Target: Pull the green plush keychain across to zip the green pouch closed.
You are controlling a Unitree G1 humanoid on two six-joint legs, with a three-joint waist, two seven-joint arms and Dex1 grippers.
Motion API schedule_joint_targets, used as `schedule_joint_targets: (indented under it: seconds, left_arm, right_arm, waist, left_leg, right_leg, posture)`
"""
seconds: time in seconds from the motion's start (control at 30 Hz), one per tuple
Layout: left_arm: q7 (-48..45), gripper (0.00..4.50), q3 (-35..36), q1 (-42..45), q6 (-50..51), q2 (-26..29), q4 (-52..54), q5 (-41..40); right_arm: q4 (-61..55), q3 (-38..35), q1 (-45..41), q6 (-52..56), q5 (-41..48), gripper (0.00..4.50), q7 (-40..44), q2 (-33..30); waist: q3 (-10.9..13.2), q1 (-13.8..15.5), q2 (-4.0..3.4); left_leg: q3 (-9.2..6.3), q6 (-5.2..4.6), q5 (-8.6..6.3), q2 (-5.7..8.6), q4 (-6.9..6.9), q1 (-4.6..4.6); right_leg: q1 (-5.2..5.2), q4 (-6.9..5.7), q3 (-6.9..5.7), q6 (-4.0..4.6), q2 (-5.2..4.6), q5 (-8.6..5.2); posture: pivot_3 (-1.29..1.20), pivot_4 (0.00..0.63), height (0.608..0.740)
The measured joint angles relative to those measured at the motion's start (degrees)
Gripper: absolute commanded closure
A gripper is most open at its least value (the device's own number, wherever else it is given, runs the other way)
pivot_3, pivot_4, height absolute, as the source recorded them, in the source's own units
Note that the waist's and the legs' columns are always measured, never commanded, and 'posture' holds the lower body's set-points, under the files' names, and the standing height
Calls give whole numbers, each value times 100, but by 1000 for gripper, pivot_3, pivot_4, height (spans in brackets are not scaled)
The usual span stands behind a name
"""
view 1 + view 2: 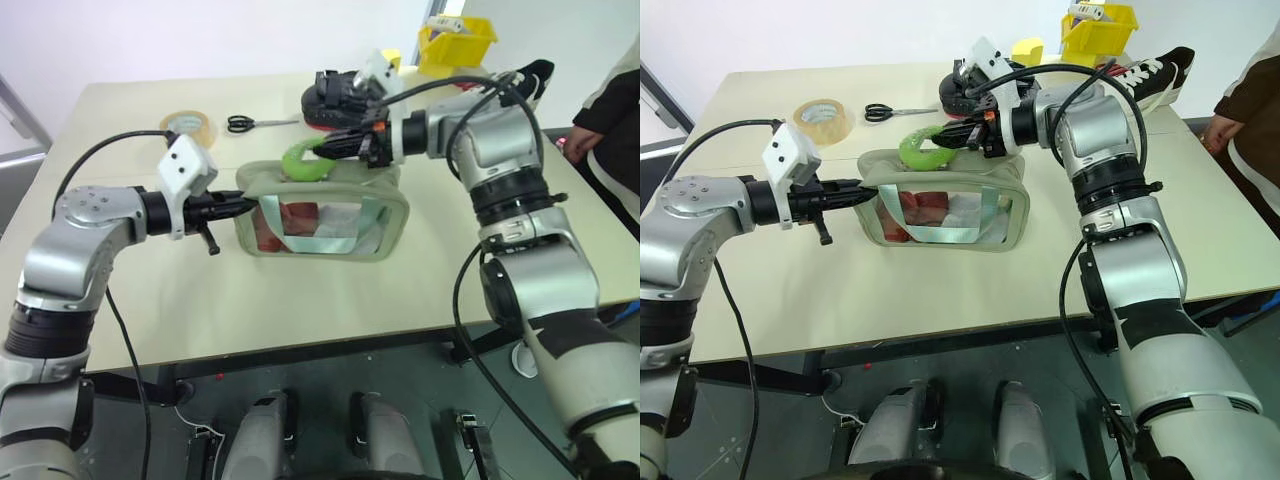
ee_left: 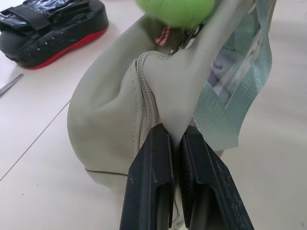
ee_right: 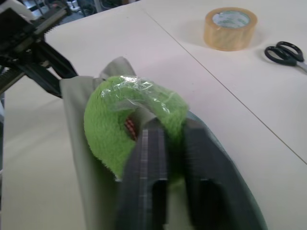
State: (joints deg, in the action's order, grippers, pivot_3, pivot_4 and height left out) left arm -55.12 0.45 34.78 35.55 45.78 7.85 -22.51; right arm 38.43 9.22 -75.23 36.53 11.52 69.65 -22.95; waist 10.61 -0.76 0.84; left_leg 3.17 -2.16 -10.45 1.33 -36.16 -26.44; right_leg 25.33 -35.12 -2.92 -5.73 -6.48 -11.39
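The green pouch (image 1: 322, 212) stands upright on the table (image 1: 120, 120), its clear window facing the robot, with the left gripper (image 1: 240, 201) pinched tight on the fabric at its left end beside the zipper. The right gripper (image 1: 962, 135) is clamped on the green plush keychain (image 1: 921, 146) (a fuzzy lime ring), which sits atop the pouch near its middle. A roll of tape (image 1: 823, 119) and scissors (image 1: 891, 111) lie behind, well apart.

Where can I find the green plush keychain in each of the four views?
Left eye view: green plush keychain on the top edge of the green pouch, at the right gripper.
Right eye view: same spot.
Left wrist view: at the upper edge.
Right wrist view: centre, clamped.
Shared landmark: the pouch's zipper edge.
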Motion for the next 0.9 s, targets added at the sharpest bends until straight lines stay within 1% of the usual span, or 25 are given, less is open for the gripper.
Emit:
schedule_joint_targets:
  seconds: [0.07, 0.17, 0.33, 0.47, 0.63, 0.7, 0.77, 0.83, 0.9]
  left_arm:
    - [-43, 4500, -38, 55, -33, 0, -55, 32]
    - [-74, 4500, -104, 144, -105, -12, -160, 81]
    - [-62, 4500, -111, 135, -119, -30, -148, 78]
    - [60, 4500, -58, 50, -86, -102, -90, 66]
    - [87, 4500, -86, 133, -67, -178, -166, 66]
    - [82, 4500, -168, 212, -64, -258, -211, 65]
    - [54, 4500, -193, 224, -37, -298, -202, 58]
    - [37, 4500, -191, 234, 17, -294, -203, 57]
    - [26, 4500, -188, 249, 43, -277, -206, 62]
  right_arm:
    - [-186, 9, 104, 37, -18, 4474, 3, -81]
    - [-456, -2, 155, -69, -145, 4474, -298, -299]
    - [-1466, -365, 325, -51, -361, 4474, -1104, -1169]
    - [-2581, -650, 1131, 79, -525, 4474, -1649, -1856]
    - [-3392, -906, 2186, 257, -763, 4474, -2347, -2359]
    - [-3765, -1162, 2710, 304, -814, 4474, -2737, -2375]
    - [-4145, -1513, 3481, 455, -827, 4474, -3240, -2165]
    - [-4221, -1720, 4109, 665, -827, 4474, -3690, -1741]
    - [-4218, -1787, 4495, 783, -777, 4474, -4046, -1235]
  waist:
    - [0, 5, 0]
    - [0, 17, 0]
    - [0, 33, 0]
    - [-1, 37, 1]
    - [-1, 76, -2]
    - [-3, 116, 1]
    - [-4, 165, 4]
    - [-6, 148, 2]
    - [-7, 131, -2]
  left_leg:
    - [0, -1, 1, 0, -1, -1]
    - [0, 0, 0, 0, -1, -2]
    - [0, 2, -1, 2, -1, -4]
    - [-1, 2, -2, 1, -1, -1]
    - [1, 1, -2, 1, -2, -3]
    - [0, 1, -1, -1, -2, -2]
    - [-5, 0, -1, -2, -5, -2]
    - [-5, 0, -1, -2, -9, 1]
    - [-5, -1, -1, -2, -8, 7]
  right_leg:
    - [0, 0, 0, 0, 0, 0]
    - [1, 0, -1, 0, -1, 0]
    - [2, 5, -1, 18, -17, -10]
    - [-3, 9, -5, 20, -29, -12]
    - [-1, 12, -6, 21, -31, -12]
    - [-5, 13, -6, 21, -30, -12]
    - [-13, 16, -13, 21, -30, -12]
    - [-20, 16, -13, 21, -30, -12]
    - [-23, 16, -13, 21, -29, -12]
  posture:
    - [0, 150, 740]
    - [0, 150, 740]
    - [0, 150, 740]
    - [0, 150, 740]
    - [0, 150, 740]
    - [0, 150, 740]
    - [0, 150, 740]
    - [0, 150, 740]
    - [0, 150, 740]
